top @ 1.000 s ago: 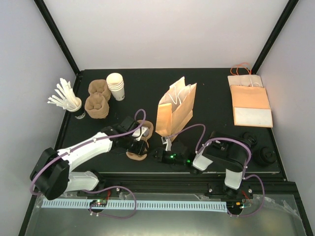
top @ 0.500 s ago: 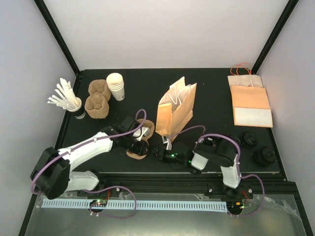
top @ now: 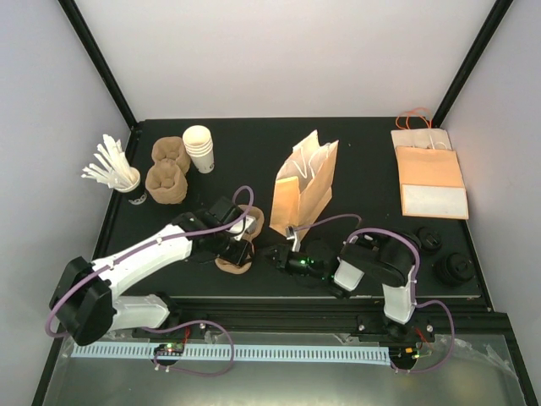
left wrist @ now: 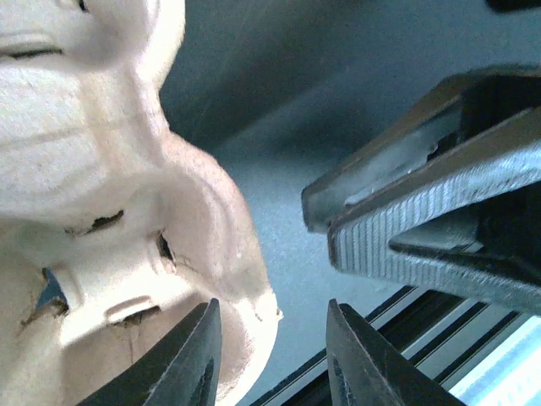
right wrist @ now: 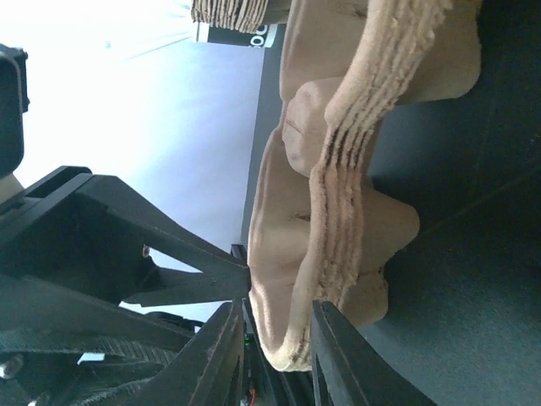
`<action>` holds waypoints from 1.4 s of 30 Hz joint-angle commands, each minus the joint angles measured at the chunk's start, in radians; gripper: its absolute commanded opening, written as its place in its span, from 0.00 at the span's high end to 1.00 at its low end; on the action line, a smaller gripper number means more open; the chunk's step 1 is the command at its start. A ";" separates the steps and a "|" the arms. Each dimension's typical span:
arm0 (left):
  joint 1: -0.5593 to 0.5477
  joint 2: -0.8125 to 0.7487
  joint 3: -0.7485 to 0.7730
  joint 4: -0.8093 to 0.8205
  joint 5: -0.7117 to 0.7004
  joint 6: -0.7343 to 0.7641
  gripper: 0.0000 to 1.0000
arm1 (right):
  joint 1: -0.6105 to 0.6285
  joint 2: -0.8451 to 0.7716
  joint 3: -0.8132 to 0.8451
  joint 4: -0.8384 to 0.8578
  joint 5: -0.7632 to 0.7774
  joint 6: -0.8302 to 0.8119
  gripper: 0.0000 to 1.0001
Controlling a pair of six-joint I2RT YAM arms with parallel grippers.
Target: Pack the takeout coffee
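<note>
Top external view: loose black lids at the table's (top: pixel 363 152) near right corner seem light, crushable; grip gently. Right gripper (right wrist: pixel 279 359) pinches pulp carrier (left wrist: pixel 101 211); left gripper (left wrist: pixel 272 355) gapes.

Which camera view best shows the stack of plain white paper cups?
The top external view: the stack of plain white paper cups stands whole at the far left of the black table, beside a stack of brown two-cup moulded-pulp carriers. Neither wrist view shows it; each is filled by another pulp carrier, close up.
</note>
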 commanded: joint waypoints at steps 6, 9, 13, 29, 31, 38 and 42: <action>-0.090 0.083 0.051 -0.091 -0.129 0.027 0.69 | -0.007 0.061 -0.019 0.092 0.007 0.008 0.76; -0.096 0.092 0.055 -0.088 -0.134 0.029 0.69 | -0.007 0.071 -0.013 0.091 -0.003 0.007 0.76; -0.101 0.107 0.054 -0.082 -0.132 0.033 0.65 | -0.006 0.068 0.005 0.050 -0.023 -0.008 0.76; -0.102 0.074 0.081 -0.066 -0.069 0.041 0.85 | -0.003 0.078 0.020 0.041 -0.051 -0.015 0.76; -0.099 0.064 0.086 -0.057 -0.035 0.041 0.89 | 0.002 0.080 0.024 0.068 -0.058 -0.018 0.75; -0.089 0.065 0.086 -0.034 0.041 0.037 0.91 | 0.011 0.064 0.029 0.119 -0.071 -0.029 0.72; -0.084 0.057 0.083 -0.022 0.072 0.034 0.91 | 0.012 0.046 0.019 0.118 -0.063 -0.028 0.71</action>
